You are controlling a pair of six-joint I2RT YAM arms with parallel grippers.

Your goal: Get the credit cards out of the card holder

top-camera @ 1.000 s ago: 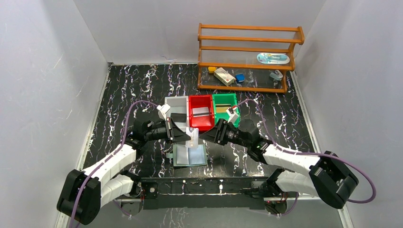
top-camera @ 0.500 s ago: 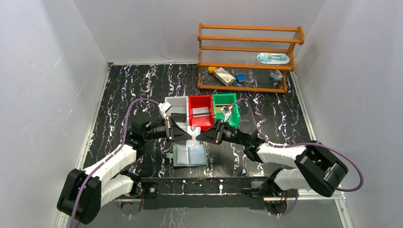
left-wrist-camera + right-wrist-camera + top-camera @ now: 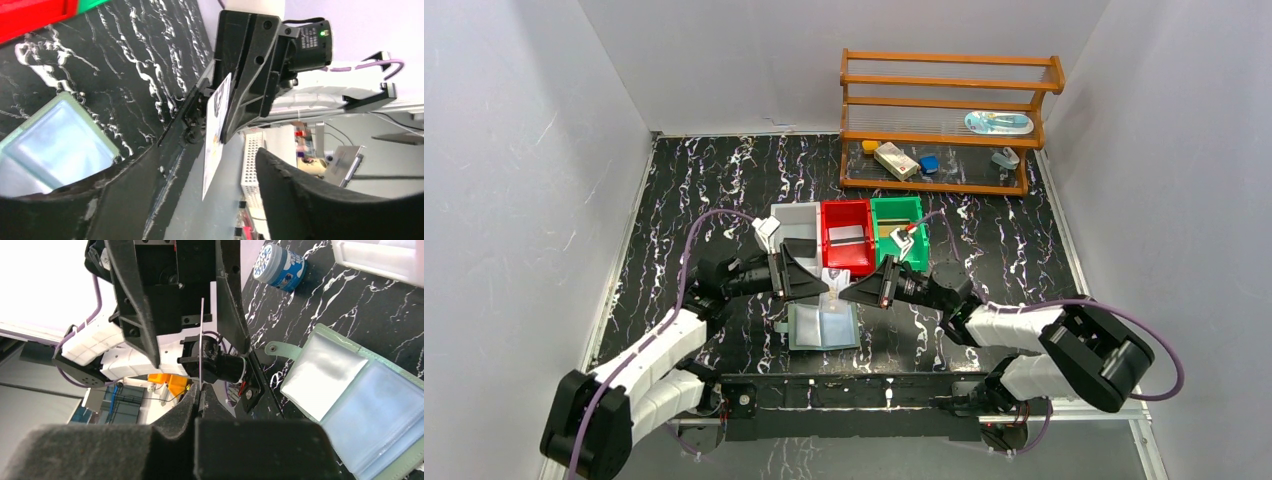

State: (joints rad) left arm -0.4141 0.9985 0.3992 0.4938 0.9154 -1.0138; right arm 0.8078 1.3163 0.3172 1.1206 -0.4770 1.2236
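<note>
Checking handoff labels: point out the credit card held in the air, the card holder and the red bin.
credit card [image 3: 214, 135], left wrist view, middle of its pale face.
card holder [image 3: 322, 372], right wrist view, a clear inner pocket.
red bin [image 3: 827, 235], top external view, a side wall.

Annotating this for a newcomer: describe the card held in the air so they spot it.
Find the row of white, red and green plastic bins mid-table. Between them and the open grey-green card holder, the fingers of the right gripper pinch a pale printed card on edge, the only card in the air.
</note>
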